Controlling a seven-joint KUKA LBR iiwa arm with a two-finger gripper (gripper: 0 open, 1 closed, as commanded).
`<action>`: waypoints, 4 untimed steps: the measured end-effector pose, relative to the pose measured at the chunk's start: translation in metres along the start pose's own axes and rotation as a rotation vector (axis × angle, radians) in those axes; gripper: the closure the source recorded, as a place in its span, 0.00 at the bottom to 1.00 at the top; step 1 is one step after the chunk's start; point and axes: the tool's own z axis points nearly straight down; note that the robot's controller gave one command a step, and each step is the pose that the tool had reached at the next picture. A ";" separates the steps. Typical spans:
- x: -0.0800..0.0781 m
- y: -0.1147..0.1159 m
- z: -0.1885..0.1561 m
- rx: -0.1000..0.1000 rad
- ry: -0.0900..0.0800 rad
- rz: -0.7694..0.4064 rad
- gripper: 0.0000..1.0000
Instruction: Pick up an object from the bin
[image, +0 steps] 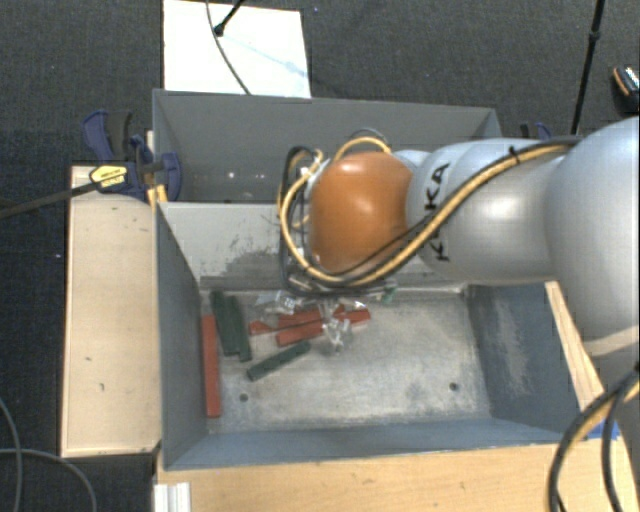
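Camera view: the claw (333, 330) is positioned low in the grey bin (420, 385), near the back wall and left of centre. It sits among a small heap of short red sticks (295, 322), which lie directly at and beside it. Whether the claw is released or clenched cannot be determined, as the orange wrist cover (355, 210) hides most of it. One dark green stick (278, 362) lies tilted, near the claw. Further dark green sticks (232, 325) and a long red stick (211, 365) lie by the left wall.
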 end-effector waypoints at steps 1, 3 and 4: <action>-0.001 0.000 -0.001 -0.002 0.000 0.010 0.00; -0.002 0.000 -0.002 -0.003 0.001 0.025 1.00; -0.004 -0.002 -0.115 0.006 -0.005 0.035 1.00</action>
